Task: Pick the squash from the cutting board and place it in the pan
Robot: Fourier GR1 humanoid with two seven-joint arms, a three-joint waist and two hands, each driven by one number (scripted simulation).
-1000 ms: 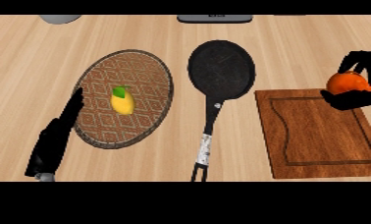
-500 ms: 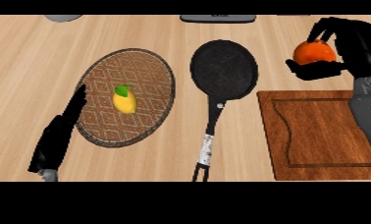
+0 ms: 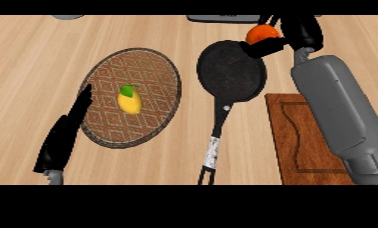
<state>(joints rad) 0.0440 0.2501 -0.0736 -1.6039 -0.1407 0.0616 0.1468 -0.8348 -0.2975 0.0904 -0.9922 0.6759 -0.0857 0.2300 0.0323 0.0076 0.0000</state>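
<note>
Curled round the orange squash [image 3: 262, 34], my right hand [image 3: 295, 34] has it pinched between thumb and fingers, so that only the top of the fruit shows past the black fingers. I hold it up off the counter [image 3: 44, 47], at the far right rim of the pan [image 3: 231, 72], and the grey forearm slants down across the cutting board [image 3: 299, 142] behind it, hiding much of the board's right side. That placing makes sense to me: the squash is clear of the board where it lay and sits just at the pan's edge, so by my judgement the carry is nearly done and what remains is to bring it over the dark middle of the pan and open up. I cannot tell how high above the rim it hangs. The pan's long handle points toward me, between the board and the round woven plate [image 3: 159, 62] to the left, which leaves its bowl free to receive the squash from my side. On that plate lies a yellow lemon [image 3: 130, 101] with a green tip, well apart from anything I am working on. My left hand [image 3: 65, 137] rests at the plate's near left edge, fingers straight and holding nothing, out of the way. Counting: one squash, one pan, one cutting board, one plate, one lemon, two hands.
</note>
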